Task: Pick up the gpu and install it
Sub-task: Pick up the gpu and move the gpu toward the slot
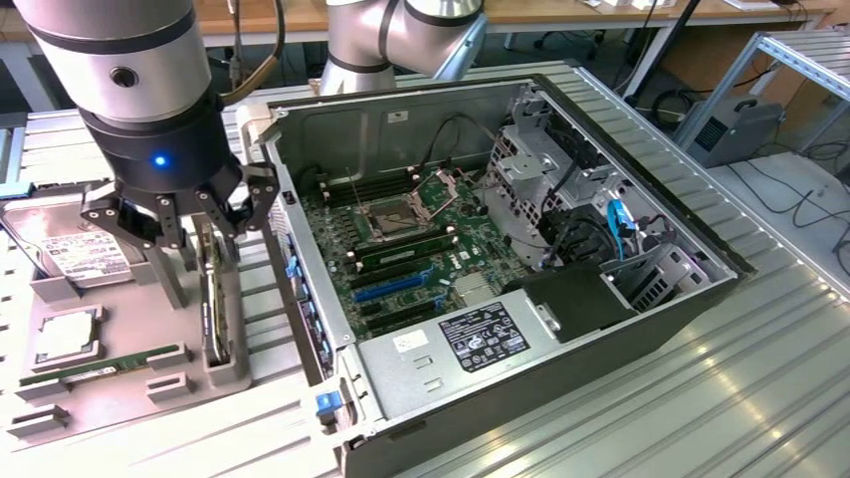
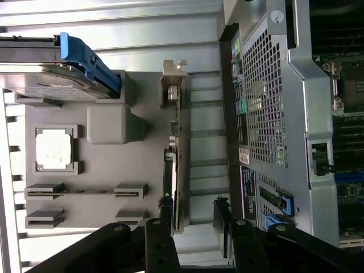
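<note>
Gripper [image 1: 199,264] hangs over the grey holder [image 1: 133,403] with its jaws set wide, holding nothing. Seen from the wrist, the gripper [image 2: 193,206] has one finger on each side of the gpu [image 2: 175,170]. One fingertip is just beside the card's face and the other stands apart from it, towards the computer case [image 2: 267,114]. Whether the near finger touches the card cannot be told. The gpu [image 1: 210,299] stands upright on its long edge in a slot along the holder's case-side margin, not yet lifted. Its silver bracket [image 2: 173,79] is at the end nearer the hard drive [image 2: 45,77], and the fingers straddle the opposite end. On the same holder [image 2: 102,168] lie the hard drive [image 1: 80,261] with its white label, a processor chip [image 1: 67,339] [image 2: 54,149] in a square recess, and a slim green memory stick [image 1: 100,365] [image 2: 85,191] between two clips. In the exterior view the computer case [image 1: 598,373] lies open just beside the holder on that view's right, with the motherboard [image 1: 412,254] exposed inside. Holder and case both rest on a ribbed metal table [image 1: 691,408].
</note>
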Motion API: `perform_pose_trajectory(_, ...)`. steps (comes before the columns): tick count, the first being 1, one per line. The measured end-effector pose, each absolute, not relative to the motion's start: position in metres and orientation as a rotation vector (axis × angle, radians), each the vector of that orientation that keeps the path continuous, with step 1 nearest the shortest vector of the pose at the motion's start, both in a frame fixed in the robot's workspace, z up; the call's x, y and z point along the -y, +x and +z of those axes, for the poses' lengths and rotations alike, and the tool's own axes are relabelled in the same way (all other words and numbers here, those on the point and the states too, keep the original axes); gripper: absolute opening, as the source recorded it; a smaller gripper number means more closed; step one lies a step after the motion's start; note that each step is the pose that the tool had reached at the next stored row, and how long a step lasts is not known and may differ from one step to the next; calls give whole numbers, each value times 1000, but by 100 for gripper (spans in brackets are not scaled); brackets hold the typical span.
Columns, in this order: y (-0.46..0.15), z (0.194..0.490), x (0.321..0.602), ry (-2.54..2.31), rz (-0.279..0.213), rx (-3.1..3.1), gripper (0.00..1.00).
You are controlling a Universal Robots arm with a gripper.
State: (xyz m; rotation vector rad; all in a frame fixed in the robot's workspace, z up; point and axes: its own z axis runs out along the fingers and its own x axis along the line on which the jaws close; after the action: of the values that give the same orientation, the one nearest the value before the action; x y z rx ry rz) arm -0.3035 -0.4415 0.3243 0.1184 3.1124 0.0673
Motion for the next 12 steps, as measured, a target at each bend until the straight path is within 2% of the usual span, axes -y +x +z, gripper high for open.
perform_pose_trajectory(12, -304, 318, 441, 118, 67, -3112, 42)
